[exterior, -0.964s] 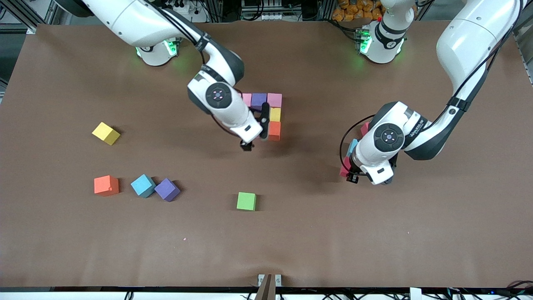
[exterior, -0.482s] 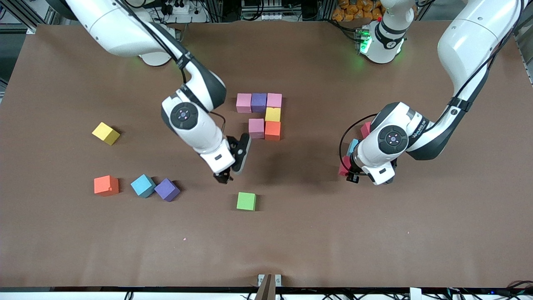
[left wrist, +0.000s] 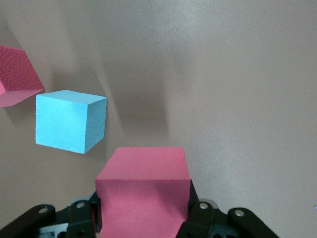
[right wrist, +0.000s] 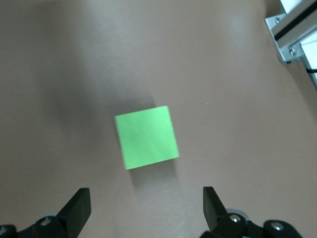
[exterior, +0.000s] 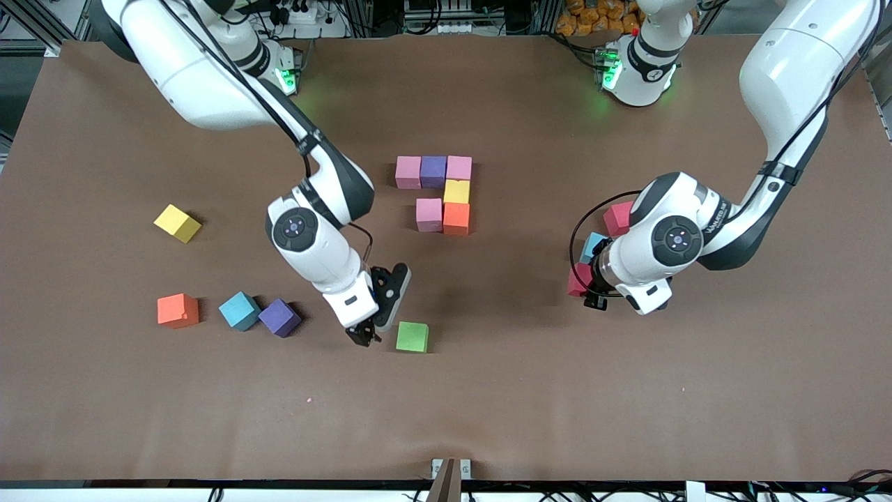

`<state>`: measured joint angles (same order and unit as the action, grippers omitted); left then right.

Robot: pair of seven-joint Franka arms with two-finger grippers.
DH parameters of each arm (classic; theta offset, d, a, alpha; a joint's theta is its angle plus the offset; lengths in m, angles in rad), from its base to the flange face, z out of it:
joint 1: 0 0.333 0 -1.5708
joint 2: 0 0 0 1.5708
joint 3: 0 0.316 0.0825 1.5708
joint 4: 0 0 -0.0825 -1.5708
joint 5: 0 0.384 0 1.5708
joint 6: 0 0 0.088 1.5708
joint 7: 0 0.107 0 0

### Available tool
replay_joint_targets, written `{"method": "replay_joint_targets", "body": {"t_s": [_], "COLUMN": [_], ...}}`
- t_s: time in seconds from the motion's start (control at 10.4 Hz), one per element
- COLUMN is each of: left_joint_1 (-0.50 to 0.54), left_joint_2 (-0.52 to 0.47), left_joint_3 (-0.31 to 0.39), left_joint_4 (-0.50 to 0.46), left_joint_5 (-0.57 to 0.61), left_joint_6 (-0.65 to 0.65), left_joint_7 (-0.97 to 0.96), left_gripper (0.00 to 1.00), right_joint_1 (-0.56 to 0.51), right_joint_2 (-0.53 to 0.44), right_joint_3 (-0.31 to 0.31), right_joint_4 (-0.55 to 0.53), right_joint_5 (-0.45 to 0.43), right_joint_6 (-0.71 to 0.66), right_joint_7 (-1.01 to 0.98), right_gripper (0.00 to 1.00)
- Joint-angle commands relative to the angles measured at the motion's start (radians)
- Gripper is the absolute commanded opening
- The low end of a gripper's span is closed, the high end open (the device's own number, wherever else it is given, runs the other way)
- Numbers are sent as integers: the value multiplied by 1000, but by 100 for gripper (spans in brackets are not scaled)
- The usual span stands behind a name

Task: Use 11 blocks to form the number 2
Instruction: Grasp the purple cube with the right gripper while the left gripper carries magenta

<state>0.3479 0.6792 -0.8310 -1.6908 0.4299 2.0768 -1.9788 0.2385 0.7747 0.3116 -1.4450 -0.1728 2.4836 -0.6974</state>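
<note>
Six blocks (exterior: 446, 194) sit mid-counter as the top of the 2. The left gripper (left wrist: 143, 218) pinches a red block (left wrist: 142, 191), ready for delivery. The right gripper (right wrist: 146, 206), spread wide, hovers by the green cube (right wrist: 146, 137), likely passing toward other blocks.

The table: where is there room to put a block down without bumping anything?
The table is bare along its edge nearest the front camera, below the green cube, and between the yellow cube and the pink-topped cluster. It is crowded around the red block in the left hand.
</note>
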Motion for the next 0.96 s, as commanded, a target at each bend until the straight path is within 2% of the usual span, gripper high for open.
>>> {"method": "replay_joint_targets", "body": {"t_s": [0.0, 0.29, 0.48, 0.67, 0.87], "left_joint_1": [-6, -61, -131, -196, -262], "left_joint_2": [-24, -21, -12, 5, 25], "left_joint_3": [-5, -5, -2, 1, 12], "left_joint_4": [11, 14, 31, 63, 101], "left_joint_5": [-23, -26, -23, -26, -26], "left_joint_6": [-26, -38, -40, -38, -37], "left_joint_7": [-60, -103, -179, -253, -314], "left_gripper": [35, 35, 35, 35, 35], "right_joint_1": [-94, -218, -240, -255, -306], "right_joint_2": [29, -23, -81, -116, -135], "right_joint_3": [-14, -15, -15, -22, -22], "right_joint_4": [32, -49, -54, -57, -122], "right_joint_5": [1, 3, 18, 19, 19], "right_joint_6": [-15, -47, -193, -280, -276], "right_joint_7": [-103, -169, -143, -3, 59], "right_gripper": [100, 100, 100, 100, 100]}}
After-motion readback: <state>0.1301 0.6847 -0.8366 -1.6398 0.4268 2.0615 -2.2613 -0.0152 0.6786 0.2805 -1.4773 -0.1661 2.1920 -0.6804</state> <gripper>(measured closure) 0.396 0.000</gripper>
